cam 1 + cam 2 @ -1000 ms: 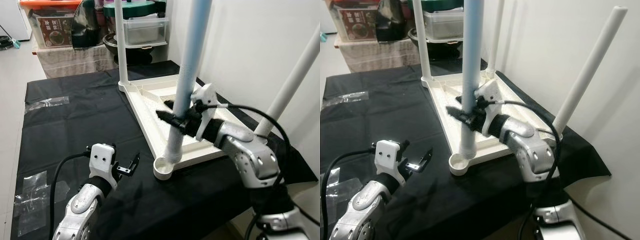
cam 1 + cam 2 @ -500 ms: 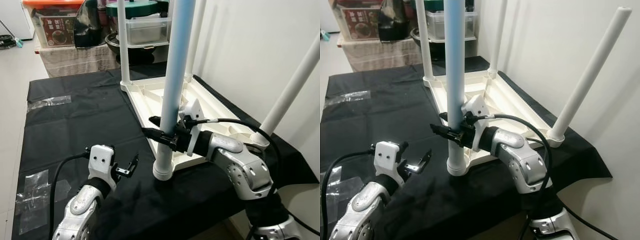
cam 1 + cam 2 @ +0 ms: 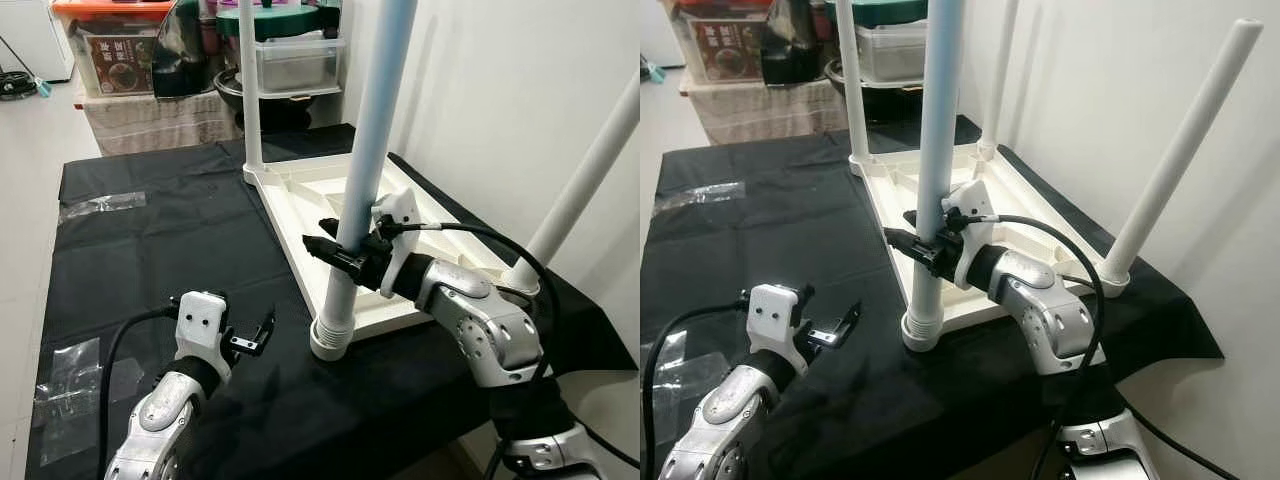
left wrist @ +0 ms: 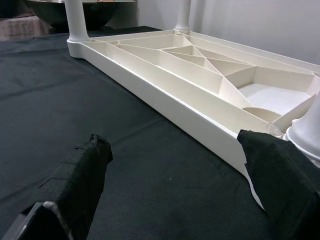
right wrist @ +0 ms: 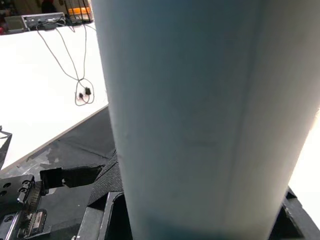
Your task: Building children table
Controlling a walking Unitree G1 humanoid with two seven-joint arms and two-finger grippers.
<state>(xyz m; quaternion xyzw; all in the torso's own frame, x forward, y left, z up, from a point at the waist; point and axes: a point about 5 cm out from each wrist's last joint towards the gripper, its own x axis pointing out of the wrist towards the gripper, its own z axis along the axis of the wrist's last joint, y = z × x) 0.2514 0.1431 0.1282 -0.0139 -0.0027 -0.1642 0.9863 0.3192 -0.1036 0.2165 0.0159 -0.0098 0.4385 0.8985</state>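
At the far left, clear plastic wrappers [image 3: 72, 372] lie flat on the black cloth [image 3: 160, 240] that covers the tabletop. Next comes the left pincer [image 3: 252, 333], which hovers low over the cloth with its two black fingers spread apart and nothing between them; in the left wrist view both padded fingers [image 4: 82, 172] frame the edge of the table panel, close to it but apart from it.

The white children's table panel [image 3: 300, 190] lies upside down on the cloth, its ribbed underside facing up, running from the near middle toward the far right. A white leg [image 3: 249, 85] stands upright in its far left corner socket, and another white leg [image 3: 1002, 70] stands at the far corner by the wall.

At the near corner socket [image 3: 331, 340], a pale blue leg [image 3: 375, 130] stands with its lower end in the socket, leaning slightly to the right. The right pincer [image 3: 340, 252] is clamped around this leg a little above the socket, one finger on each side. In the right wrist view the blue leg looms just in front of the camera.

Further right, a fourth white leg [image 3: 585, 185] rises tilted from the panel's right corner, beside the white wall [image 3: 500, 90]. Storage boxes [image 3: 115, 50] sit above the floor beyond the tabletop.
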